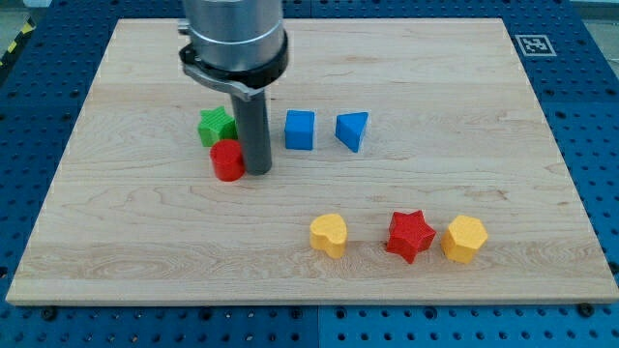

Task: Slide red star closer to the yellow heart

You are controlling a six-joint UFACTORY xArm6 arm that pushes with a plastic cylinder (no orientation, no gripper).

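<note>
Pale maple planks are making up the board [542, 174], which is lying on a blue perforated bench. No pincer is fitted here: my tip [257, 171] is only a bare dark rod hanging from a metal collar, holding nothing, and it is resting just beside the red cylinder [228, 160], at its right. Behind that pair the green star [217, 125] is sitting, and further to the view's right the blue cube [300, 130] and the blue triangle [353, 130] are standing apart from each other.

Well away, toward the view's bottom, the red star [409, 235] is lying between the yellow heart [328, 234] on its left and the yellow hexagon [464, 239] close on its right, with a clear gap to the heart. By my judgement the approach is only beginning: the tip needs to travel round to the star's right side, into the narrow space by the hexagon, and nudge leftward. All blocks are looking like smooth, matte, chunky plastic.
</note>
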